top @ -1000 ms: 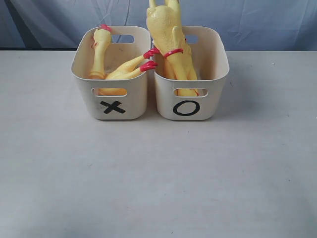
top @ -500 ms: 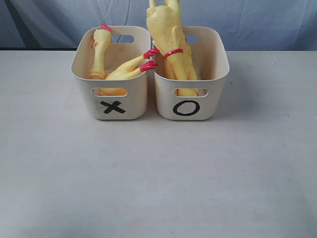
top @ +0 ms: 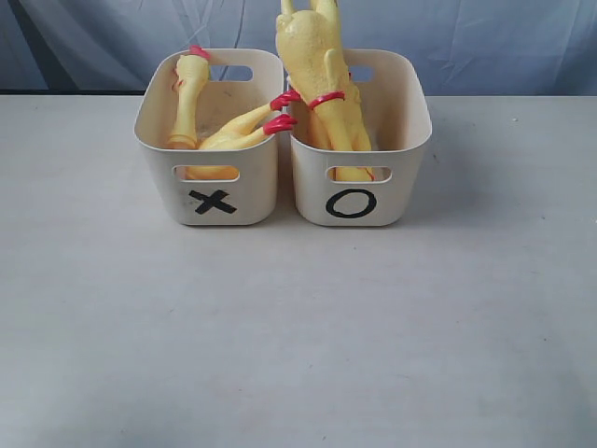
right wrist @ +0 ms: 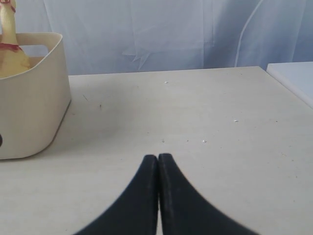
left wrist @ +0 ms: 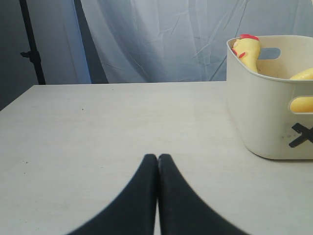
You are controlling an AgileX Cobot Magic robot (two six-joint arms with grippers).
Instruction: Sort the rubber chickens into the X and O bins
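Two cream tubs stand side by side at the back of the table. The X bin (top: 211,187) holds a short chicken head-and-neck piece (top: 189,93) and a long chicken (top: 241,133) lying with its red feet on the rim. The O bin (top: 358,191) holds upright long chickens (top: 319,75) sticking out above it. No gripper appears in the exterior view. My left gripper (left wrist: 157,156) is shut and empty, well above the table, with the X bin (left wrist: 266,112) off to one side. My right gripper (right wrist: 157,156) is shut and empty too, with the O bin (right wrist: 29,107) beside it.
A pale wooden table (top: 298,327) stretches in front of the bins. A light curtain (top: 466,37) hangs behind. A dark stand (left wrist: 30,44) is seen past the table edge in the left wrist view, and a white surface (right wrist: 293,78) lies at the table's far side in the right wrist view.
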